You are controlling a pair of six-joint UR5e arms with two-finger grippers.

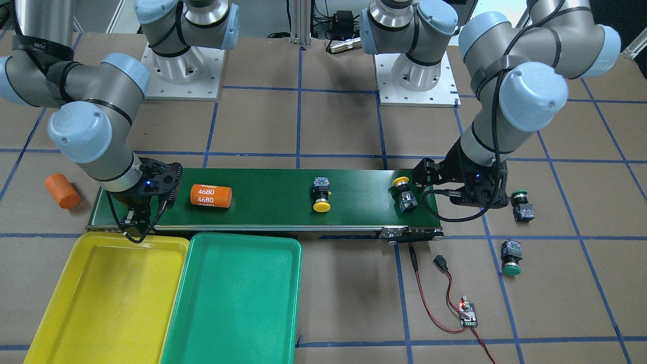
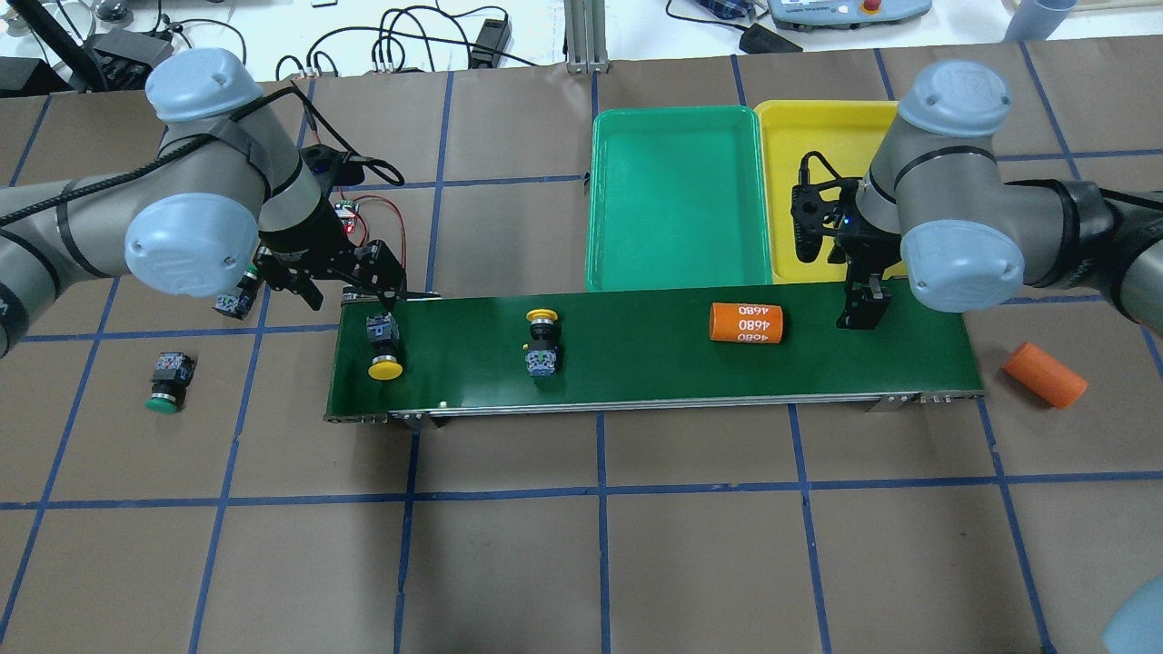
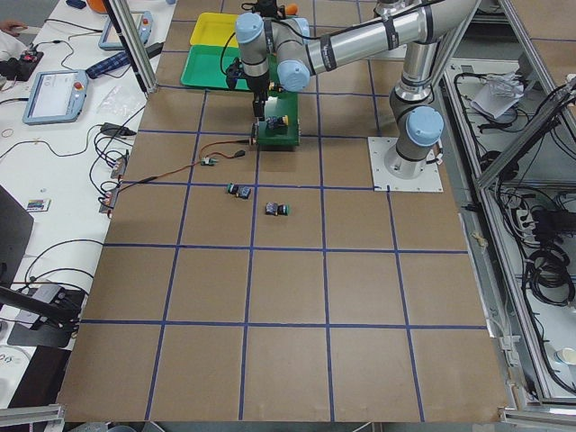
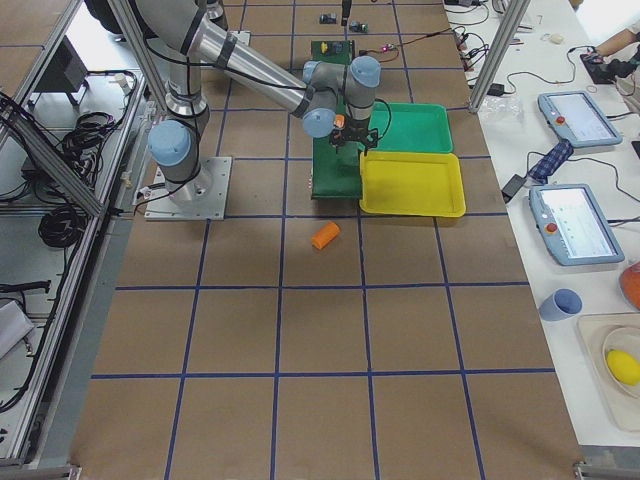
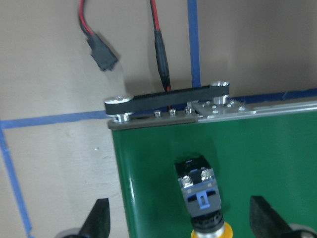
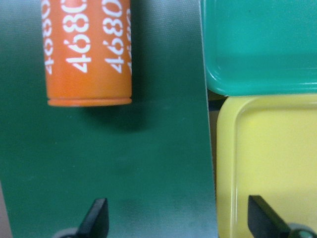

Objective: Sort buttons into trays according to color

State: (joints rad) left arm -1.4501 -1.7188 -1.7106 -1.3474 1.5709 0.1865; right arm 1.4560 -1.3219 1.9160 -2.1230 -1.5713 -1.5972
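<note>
The left gripper hangs open and grips nothing above a yellow button that lies at the left end of the conveyor belt in the overhead view, seemingly the loading end. A second yellow button lies mid-belt. A green button and another green button lie on the table off that end. The right gripper, also spread and empty, hovers at the belt's right end beyond the 4680 cylinder. It is just beside the yellow tray and green tray on the far side, likely stationed to lift arrivals across. Neither tray holds a button.
</note>
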